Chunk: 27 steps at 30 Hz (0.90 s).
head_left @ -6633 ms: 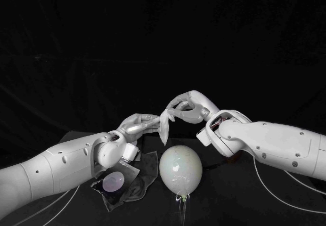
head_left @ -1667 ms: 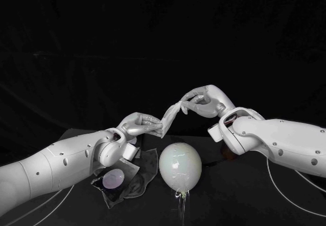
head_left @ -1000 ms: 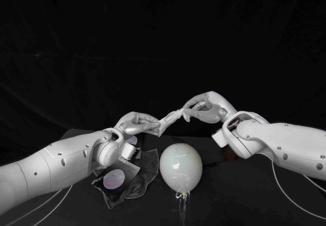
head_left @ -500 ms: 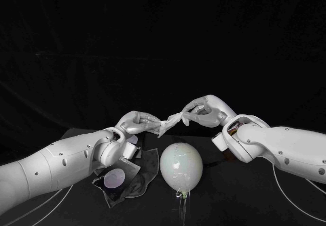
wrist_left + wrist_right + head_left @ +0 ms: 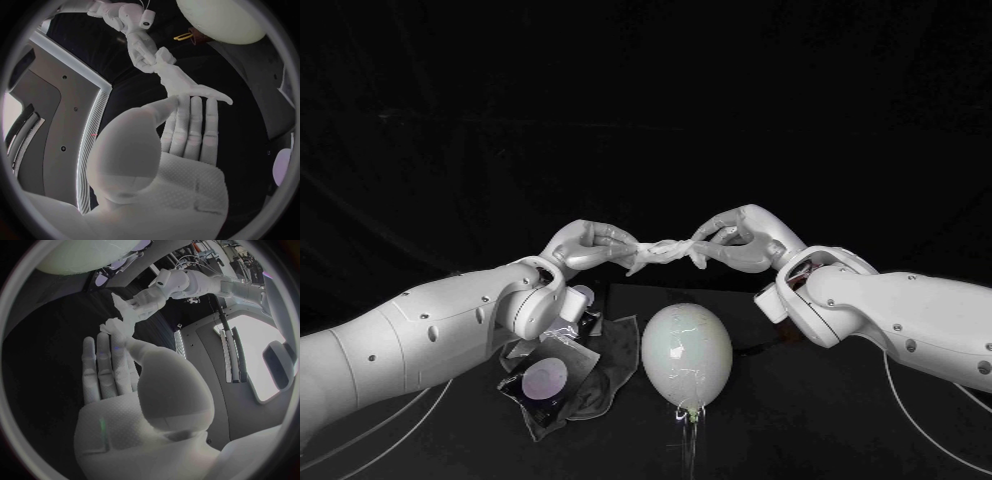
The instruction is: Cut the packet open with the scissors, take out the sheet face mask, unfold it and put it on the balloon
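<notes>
Above the table my left hand and my right hand are raised level and close together. Each pinches one end of the white sheet mask, which is bunched and twisted between them. The left wrist view has the mask draped off my left hand's fingertips and running to the right hand. From the right wrist, the mask spans my right hand and the left hand. The pale balloon lies on the table right below the mask.
The cut, crumpled clear packet, with a purple oval on it, lies on the black table left of the balloon, under my left forearm. Thin white cables trail across the table on both sides.
The mask hung stretched on a slant from the higher right hand. Both hands have since drawn slightly apart and level, and the mask has gathered into a short twisted bunch. Balloon and packet are unmoved.
</notes>
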Available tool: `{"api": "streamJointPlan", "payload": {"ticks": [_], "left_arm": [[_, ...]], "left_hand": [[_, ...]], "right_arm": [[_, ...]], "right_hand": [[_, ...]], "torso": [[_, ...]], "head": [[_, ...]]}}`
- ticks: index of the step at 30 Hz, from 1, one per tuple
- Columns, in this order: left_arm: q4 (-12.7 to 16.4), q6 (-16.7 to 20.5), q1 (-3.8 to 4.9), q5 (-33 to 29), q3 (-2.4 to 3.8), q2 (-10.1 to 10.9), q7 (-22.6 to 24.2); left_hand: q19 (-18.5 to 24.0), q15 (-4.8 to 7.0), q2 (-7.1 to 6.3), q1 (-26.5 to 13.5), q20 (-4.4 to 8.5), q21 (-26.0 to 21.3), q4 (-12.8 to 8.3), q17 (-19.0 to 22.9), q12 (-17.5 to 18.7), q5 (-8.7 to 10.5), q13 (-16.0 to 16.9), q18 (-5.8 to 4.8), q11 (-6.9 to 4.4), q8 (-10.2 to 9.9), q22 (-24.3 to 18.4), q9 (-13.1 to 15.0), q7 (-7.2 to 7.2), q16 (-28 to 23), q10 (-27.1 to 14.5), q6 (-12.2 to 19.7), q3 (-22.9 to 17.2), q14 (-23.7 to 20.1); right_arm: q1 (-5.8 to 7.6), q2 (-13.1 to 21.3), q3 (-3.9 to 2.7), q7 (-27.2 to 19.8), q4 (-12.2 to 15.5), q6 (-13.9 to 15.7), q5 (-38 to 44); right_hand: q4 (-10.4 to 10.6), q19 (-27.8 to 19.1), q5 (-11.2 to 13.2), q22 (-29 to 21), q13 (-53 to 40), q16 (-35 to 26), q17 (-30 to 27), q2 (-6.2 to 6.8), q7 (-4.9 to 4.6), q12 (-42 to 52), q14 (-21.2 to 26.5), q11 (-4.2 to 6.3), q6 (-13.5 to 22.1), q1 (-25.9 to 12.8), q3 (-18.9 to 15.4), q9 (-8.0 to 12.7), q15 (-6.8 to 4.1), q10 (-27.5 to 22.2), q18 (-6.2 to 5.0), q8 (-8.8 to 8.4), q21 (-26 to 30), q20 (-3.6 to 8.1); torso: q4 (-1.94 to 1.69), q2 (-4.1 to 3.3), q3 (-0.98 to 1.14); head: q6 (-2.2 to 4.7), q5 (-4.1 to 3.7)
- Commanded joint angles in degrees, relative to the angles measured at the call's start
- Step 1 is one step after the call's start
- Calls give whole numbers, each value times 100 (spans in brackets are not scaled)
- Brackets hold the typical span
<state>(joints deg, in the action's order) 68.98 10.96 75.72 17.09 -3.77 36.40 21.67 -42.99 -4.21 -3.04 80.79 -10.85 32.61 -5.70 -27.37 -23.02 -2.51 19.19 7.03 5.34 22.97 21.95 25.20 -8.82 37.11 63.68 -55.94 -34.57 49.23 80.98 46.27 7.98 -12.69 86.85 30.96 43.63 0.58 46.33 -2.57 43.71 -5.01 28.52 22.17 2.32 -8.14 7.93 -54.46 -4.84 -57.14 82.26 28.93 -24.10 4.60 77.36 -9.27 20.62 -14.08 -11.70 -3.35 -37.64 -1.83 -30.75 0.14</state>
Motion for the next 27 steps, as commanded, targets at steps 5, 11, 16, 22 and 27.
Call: {"api": "streamJointPlan", "payload": {"ticks": [5, 11, 16, 22, 27], "left_arm": [[53, 190, 112, 163, 12, -3, 111], [56, 237, 197, 177, 16, -33, 105], [6, 223, 335, 247, 19, -97, 75], [-76, 163, 455, 357, 19, -148, -13], [-133, 122, 496, 433, 19, -159, -87]], "left_hand": [[454, 0, -13, -302, 13, 589, -171, 57, -306, -28, 216, -70, 3, 3, 482, 1256, 10, 239, -200, 56, -385, -122], [509, 1, -22, -343, 5, 666, -191, 69, -349, -30, 243, -64, 4, -9, 544, 1313, 8, 278, -221, 57, -422, -135], [540, 3, -27, -360, 1, 708, -207, 77, -374, -30, 258, -59, 3, -17, 577, 1344, 8, 301, -231, 54, -448, -140], [561, 4, -30, -373, -3, 738, -217, 83, -390, -31, 267, -54, 3, -22, 600, 1367, 8, 317, -238, 51, -468, -144], [582, 6, -34, -394, -8, 781, -228, 92, -413, -30, 280, -46, 2, -29, 632, 1398, 7, 341, -244, 44, -492, -146]], "right_arm": [[-23, -22, 4, 14, -40, -28, 127], [-39, -41, 14, 76, -69, -66, 108], [-53, -76, 25, 155, -96, -74, 175], [-64, -95, 31, 226, -129, -31, 359], [-67, -90, 33, 295, -157, -7, 656]], "right_hand": [[-26, -46, -18, 11, -7, -31, -6, -39, -10, -35, -27, 20, -38, -4, 1, -224, 3, -15, -94, 38, -41, 5], [-33, -67, -18, 25, -3, -48, -11, -40, -22, -56, -9, 7, -15, -21, 10, -222, 12, -44, -91, 28, -43, 0], [-39, -87, -18, 33, -1, -60, -15, -38, -30, -69, 8, -1, 0, -33, 15, -222, 20, -62, -88, 22, -41, -5], [-40, -93, -18, 35, 0, -63, -16, -35, -33, -73, 11, -4, 5, -39, 14, -222, 23, -67, -87, 20, -40, -7], [-43, -99, -18, 38, 1, -66, -17, -30, -35, -77, 14, -7, 10, -44, 12, -223, 26, -73, -87, 19, -39, -9]], "torso": [[7, 2, -1], [4, -5, -1], [3, -7, 2], [2, -3, 0], [7, -3, -3]], "head": [[15, 11], [29, 8], [32, 20], [26, 1], [22, -6]]}}
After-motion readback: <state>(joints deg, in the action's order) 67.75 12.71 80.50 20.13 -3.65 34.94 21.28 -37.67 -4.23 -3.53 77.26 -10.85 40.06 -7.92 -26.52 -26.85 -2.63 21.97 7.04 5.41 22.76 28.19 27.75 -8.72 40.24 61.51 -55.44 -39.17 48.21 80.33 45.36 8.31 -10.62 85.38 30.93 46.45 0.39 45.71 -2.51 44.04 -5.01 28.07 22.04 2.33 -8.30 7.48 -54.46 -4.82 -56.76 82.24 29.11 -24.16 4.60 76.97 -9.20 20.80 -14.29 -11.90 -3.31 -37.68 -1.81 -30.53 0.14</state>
